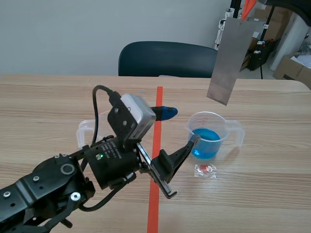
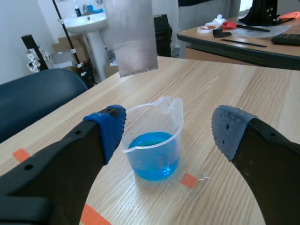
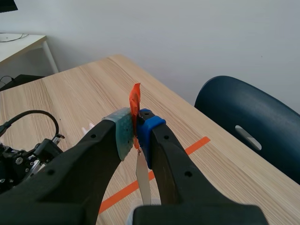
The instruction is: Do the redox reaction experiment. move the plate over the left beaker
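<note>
Plate [image 1: 227, 56] hangs upright in the air, above and behind the beaker of blue liquid [image 1: 206, 138], well apart from the clear left beaker [image 1: 85, 131] half hidden behind the left arm [image 1: 53, 184]. We judge it thin, stiff and light, smooth enough to slip, so its top edge is where to pinch. The right gripper [image 3: 136, 136] is closed on that edge and its orange tab [image 3: 135, 98]. The left gripper [image 2: 166, 131] gapes wide, holding nothing, the blue liquid just ahead.
</note>
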Motion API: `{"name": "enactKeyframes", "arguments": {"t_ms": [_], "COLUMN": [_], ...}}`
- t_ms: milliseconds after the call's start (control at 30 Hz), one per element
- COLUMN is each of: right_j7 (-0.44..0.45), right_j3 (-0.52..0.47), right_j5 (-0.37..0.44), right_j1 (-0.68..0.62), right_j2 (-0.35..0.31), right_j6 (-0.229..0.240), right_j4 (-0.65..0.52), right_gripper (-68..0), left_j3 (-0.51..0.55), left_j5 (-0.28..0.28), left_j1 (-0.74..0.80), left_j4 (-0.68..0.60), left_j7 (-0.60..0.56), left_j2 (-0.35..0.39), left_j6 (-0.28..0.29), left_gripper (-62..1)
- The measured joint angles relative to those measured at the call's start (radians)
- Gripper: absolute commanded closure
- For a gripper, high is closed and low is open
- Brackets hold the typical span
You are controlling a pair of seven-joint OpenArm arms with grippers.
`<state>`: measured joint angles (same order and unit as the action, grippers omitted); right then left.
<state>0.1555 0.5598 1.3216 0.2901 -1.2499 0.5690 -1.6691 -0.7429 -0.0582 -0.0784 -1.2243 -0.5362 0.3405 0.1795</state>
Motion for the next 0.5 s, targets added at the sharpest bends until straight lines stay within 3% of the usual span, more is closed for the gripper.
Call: {"name": "enactKeyframes", "arguments": {"t_ms": [200, 333, 500], "right_j7": [0.000, 0.000, 0.000], "right_j3": [0.000, 0.000, 0.000], "right_j5": [0.000, 0.000, 0.000], "right_j1": [0.000, 0.000, 0.000], "right_j2": [0.000, 0.000, 0.000], "right_j6": [0.000, 0.000, 0.000], "right_j4": [0.000, 0.000, 0.000], "right_gripper": [-0.4, -0.4, -0.4], "left_j3": [0.076, 0.184, 0.285], "left_j5": [0.001, -0.005, -0.074], "left_j1": [0.139, 0.237, 0.359], "left_j4": [-0.062, -0.062, -0.062], "left_j7": [-0.019, -0.138, -0.227], "left_j2": [0.093, 0.175, 0.276], "left_j6": [0.000, 0.000, 0.000], "left_gripper": [-43.8, -48.7, -49.6]}}
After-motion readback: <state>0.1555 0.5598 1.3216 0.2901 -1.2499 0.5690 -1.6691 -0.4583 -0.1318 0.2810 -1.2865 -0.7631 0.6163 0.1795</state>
